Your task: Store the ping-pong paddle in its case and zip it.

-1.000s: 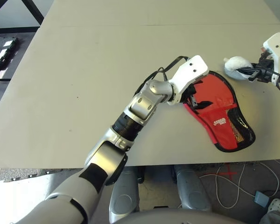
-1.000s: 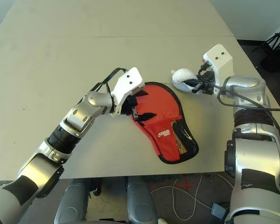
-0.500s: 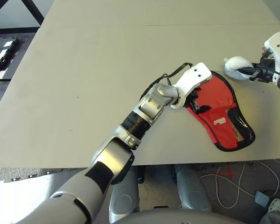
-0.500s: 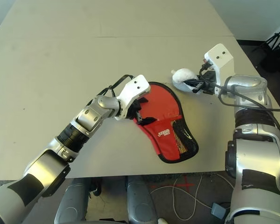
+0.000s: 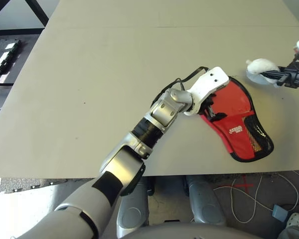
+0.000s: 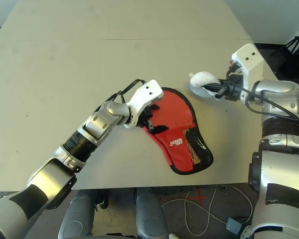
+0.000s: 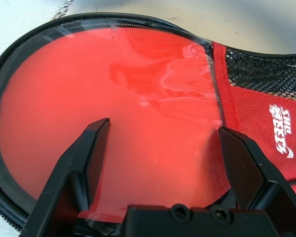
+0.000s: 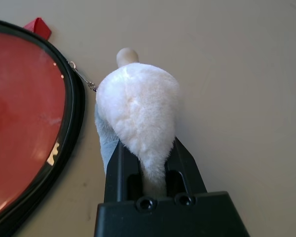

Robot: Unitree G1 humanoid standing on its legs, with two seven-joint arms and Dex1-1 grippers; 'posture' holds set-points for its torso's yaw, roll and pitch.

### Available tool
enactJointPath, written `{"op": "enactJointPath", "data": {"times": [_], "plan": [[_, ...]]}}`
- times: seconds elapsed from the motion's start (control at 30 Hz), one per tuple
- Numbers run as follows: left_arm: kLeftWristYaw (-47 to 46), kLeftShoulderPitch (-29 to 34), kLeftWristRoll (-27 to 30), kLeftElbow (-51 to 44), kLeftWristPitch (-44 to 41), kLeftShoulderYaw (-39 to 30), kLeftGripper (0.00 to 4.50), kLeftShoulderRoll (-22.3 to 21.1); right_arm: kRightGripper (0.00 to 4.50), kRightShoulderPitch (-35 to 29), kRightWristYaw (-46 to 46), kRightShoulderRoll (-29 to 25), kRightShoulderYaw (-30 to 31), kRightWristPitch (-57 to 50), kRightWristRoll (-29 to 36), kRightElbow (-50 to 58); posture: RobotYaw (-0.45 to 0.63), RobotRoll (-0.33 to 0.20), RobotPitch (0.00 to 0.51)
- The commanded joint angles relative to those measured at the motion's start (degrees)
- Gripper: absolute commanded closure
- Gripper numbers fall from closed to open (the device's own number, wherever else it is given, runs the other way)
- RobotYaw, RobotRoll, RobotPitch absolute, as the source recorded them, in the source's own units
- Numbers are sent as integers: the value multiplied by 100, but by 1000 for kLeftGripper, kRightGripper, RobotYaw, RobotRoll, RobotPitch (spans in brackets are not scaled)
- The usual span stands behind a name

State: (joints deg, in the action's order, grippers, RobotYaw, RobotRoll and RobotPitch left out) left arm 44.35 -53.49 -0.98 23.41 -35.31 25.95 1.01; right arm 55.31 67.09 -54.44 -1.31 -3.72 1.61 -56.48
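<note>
Red case (image 5: 236,119) lying on the table (image 5: 104,74), left end effector (image 7: 160,163) spreading wide over the ping-pong paddle (image 7: 113,98) inside, right end effector (image 8: 148,168) pinching the plush charm (image 8: 138,108), its chain (image 8: 81,78) showing at the right wrist.

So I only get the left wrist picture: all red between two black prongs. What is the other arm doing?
Observer: The right pincer is shut on a white plush charm, to the right of the case.
Operator: Is that charm loose?
Observer: No, a thin chain joins it to the case's black zipper edge.
Operator: And where does the case lie?
Observer: Flat on the table, its narrow end toward the near edge.
</note>
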Motion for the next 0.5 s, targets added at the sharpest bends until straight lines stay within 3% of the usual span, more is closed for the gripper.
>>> {"op": "enactJointPath", "data": {"times": [0.03,0.33,0.5], "plan": [[36,183,-112,345,-253,191,0,-6,4221,-206,228,-314,-61,-122,-3,25,-210,0,306],[2,126,-111,452,-177,134,0,40,4222,-814,1287,-737,-60,-682,268,667,-215,0,305],[4,116,-110,486,-149,130,0,64,4223,-1532,1944,-1072,-105,-1111,584,1339,-222,0,304]]}}
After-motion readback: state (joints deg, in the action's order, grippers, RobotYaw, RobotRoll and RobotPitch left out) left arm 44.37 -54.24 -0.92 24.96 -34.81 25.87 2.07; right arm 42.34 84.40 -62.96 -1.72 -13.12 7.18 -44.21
